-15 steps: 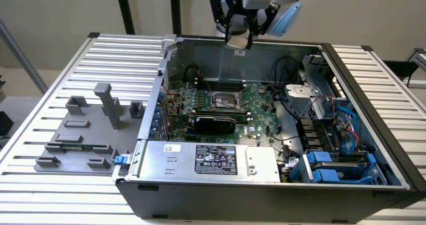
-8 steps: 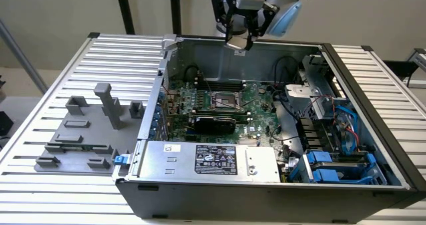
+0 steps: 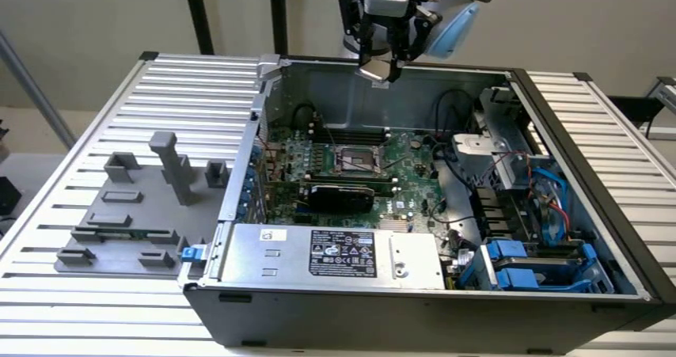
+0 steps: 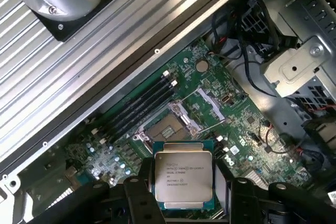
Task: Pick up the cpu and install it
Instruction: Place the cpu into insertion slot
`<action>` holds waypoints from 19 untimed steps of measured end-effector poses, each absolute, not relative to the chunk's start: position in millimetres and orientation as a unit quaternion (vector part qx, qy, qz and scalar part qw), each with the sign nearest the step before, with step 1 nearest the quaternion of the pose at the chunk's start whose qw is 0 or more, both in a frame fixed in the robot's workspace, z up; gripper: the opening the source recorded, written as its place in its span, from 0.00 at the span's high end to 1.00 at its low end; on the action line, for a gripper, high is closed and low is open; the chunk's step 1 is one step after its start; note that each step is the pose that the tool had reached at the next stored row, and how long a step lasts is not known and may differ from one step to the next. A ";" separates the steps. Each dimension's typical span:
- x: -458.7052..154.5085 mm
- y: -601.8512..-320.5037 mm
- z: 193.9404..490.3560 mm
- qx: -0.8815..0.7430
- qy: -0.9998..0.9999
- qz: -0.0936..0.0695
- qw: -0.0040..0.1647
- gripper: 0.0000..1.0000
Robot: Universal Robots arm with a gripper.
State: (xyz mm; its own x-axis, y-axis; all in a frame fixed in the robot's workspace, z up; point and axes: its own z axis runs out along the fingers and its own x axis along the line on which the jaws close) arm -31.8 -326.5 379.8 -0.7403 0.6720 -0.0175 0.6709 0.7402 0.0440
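Note:
The cpu [image 4: 183, 177] is a flat square chip with a pale silver top plate and a thin green rim, and printed text shows on its plate. My gripper [image 4: 183, 182] is shut on the cpu, a black finger on each of two opposite edges. In the exterior view the gripper [image 3: 382, 70] hangs high above the open computer case, over its far wall, with the cpu [image 3: 374, 71] a small pale square at the fingertips. The dark square socket [image 3: 358, 161] with its metal frame lies on the green motherboard well below; the same socket [image 4: 170, 124] sits just beyond the held chip.
The open case [image 3: 591, 214] holds cables, a silver drive cage [image 3: 480, 147], blue drive bays [image 3: 523, 270] and a power supply [image 3: 338, 254]. A grey tray with upright blocks [image 3: 138, 214] stands on the slatted table at the exterior view's left. Memory slots [image 4: 139, 106] run beside the socket.

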 end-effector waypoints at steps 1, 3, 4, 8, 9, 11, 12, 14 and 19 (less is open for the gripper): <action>-31.8 -326.5 379.5 0.369 0.929 0.017 0.016 0.45; -31.8 -326.5 378.7 0.386 0.922 0.017 0.017 0.45; -31.8 -326.5 378.4 0.394 0.919 0.017 0.017 0.45; -31.8 -326.4 376.5 0.427 0.904 0.016 0.017 0.45; -31.8 -326.4 375.8 0.435 0.900 0.016 0.017 0.45; -31.8 -326.4 373.7 0.452 0.892 0.016 0.018 0.45; -31.8 -326.4 372.5 0.460 0.888 0.016 0.018 0.45; -31.8 -326.4 369.7 0.476 0.879 0.015 0.018 0.45; -31.8 -326.4 362.5 0.515 0.857 0.014 0.019 0.45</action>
State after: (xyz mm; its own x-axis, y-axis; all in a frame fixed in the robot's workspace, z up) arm -31.8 -326.4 362.5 -0.4679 0.8836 -0.0174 0.8825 0.4682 0.0440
